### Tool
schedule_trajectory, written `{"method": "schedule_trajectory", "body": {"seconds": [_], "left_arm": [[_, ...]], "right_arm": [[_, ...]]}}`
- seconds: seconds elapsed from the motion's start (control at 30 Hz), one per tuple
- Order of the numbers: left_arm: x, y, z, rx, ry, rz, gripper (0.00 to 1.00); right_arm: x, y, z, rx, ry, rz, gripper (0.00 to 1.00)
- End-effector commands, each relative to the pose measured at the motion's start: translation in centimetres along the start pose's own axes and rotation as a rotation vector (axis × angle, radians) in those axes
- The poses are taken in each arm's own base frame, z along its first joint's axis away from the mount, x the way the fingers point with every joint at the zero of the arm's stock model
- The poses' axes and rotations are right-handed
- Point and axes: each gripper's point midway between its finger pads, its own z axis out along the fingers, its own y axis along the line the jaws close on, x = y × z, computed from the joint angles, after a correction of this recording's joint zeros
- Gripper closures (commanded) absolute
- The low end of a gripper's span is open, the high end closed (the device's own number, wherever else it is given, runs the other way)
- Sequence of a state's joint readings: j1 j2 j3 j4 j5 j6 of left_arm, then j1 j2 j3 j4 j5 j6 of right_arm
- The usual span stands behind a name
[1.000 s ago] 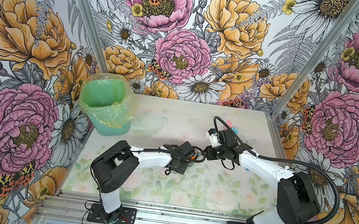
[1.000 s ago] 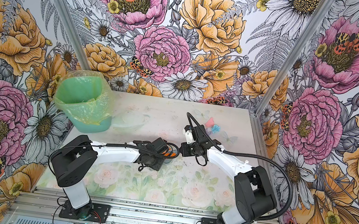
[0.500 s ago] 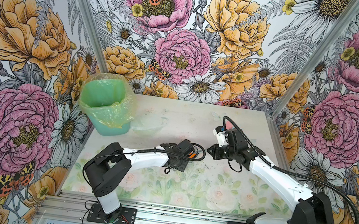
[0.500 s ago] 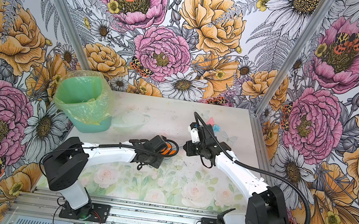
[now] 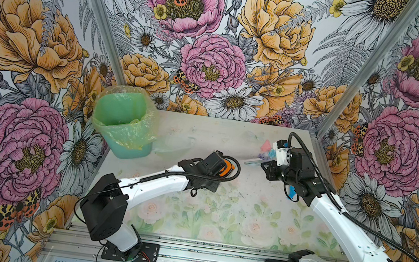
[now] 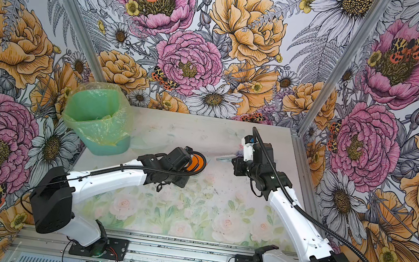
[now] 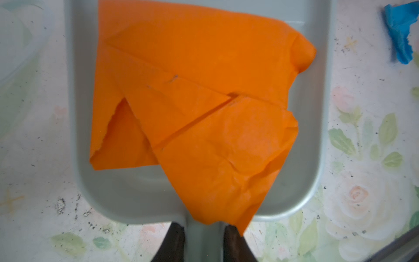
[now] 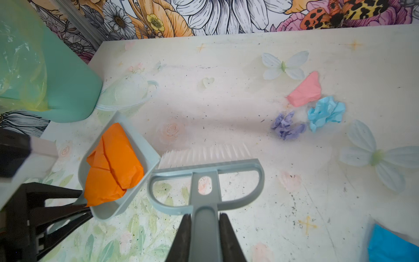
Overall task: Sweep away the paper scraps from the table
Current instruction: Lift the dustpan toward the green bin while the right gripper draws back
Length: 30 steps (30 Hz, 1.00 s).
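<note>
The left gripper (image 7: 203, 229) is seen clamped on the handle of the grey-blue dustpan (image 7: 127, 195), whose smooth, shallow plastic tray extends straight ahead of the fingers. A large orange scrap (image 7: 204, 102), creased and loosely folded, is held inside it and spills over the rear wall toward the handle.

Just beside the dustpan's front corner the hand brush (image 8: 204, 167) is found, its handle pinched between the closed fingers of the right gripper (image 8: 205, 217). The head's long axis is set crosswise to the gripper, and the white bristles (image 8: 204, 152) point forward over the table (image 8: 226, 90). Whether brush and pan touch cannot be told.

Ahead of the bristles, on the side away from the dustpan, three paper scraps are clustered: a crumpled lilac scrap (image 8: 286, 126) nearest, a light blue scrap (image 8: 325, 112) touching it, and a flatter pink scrap (image 8: 305, 89) just beyond. A bright blue scrap (image 8: 390, 245) lies back beside the right wrist.

The right arm is judged nearer the cluster; the brush would have to be carried past it and drawn back toward the pan's open lip.
</note>
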State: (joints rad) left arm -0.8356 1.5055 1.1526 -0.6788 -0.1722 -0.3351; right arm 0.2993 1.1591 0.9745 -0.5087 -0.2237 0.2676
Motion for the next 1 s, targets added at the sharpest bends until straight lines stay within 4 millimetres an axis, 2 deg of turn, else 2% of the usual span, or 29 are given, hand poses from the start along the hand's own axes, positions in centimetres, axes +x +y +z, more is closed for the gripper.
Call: {"method": "schedule_trajectory", "body": {"seconds": [0.0, 0.2, 0.47, 0.6, 0.8, 0.97], "left_arm": [[-1.8, 1.5, -2.9, -0.034, -0.038, 0.019, 1.00], [-4.5, 3.5, -7.5, -0.046, -0.108, 0.005, 1.00], [-8.1, 8.4, -13.5, -0.053, -0.242, -0.108, 1.00], [-9.1, 11.0, -15.1, -0.036, -0.283, -0.211, 1.00], [-10.4, 13.1, -17.7, -0.051, -0.341, -0.272, 1.00], [-11.3, 15.2, -18.7, -0.053, -0.366, -0.331, 1.00]], "right_arm": [[-1.6, -0.2, -1.1, 0.019, -0.055, -0.010, 1.00], [-1.3, -0.7, -0.7, 0.028, -0.044, 0.003, 1.00], [-1.0, -0.6, 0.0, 0.012, -0.027, 0.010, 1.00], [-1.1, -0.7, 0.2, 0.012, -0.026, 0.005, 1.00], [-2.9, -0.3, 0.1, 0.007, -0.050, 0.009, 1.00], [-3.5, -0.2, 1.1, -0.002, -0.033, 0.032, 1.00]]}}
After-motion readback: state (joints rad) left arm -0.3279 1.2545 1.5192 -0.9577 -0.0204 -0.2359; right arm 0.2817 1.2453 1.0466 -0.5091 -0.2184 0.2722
